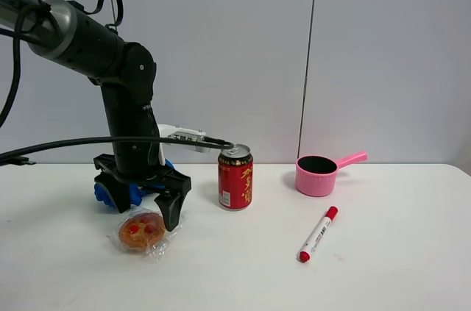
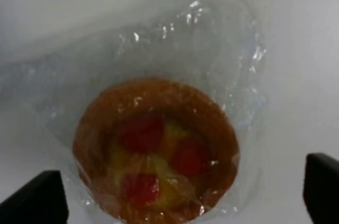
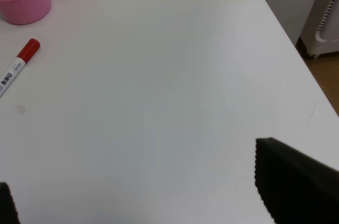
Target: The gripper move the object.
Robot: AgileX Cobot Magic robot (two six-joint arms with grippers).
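Observation:
The object is a round golden-brown pastry with red spots in a crinkly clear wrapper, lying on the white table at front left. My left gripper hangs just above and behind it, jaws open and empty. In the left wrist view the pastry lies between the two black fingertips, which are apart from it on either side. My right gripper is open and empty over bare table; it does not show in the exterior view.
A blue glove lies behind the left gripper. A red can stands right of the pastry. A pink ladle cup and a red-capped marker lie further right. The table's right edge is near the right gripper.

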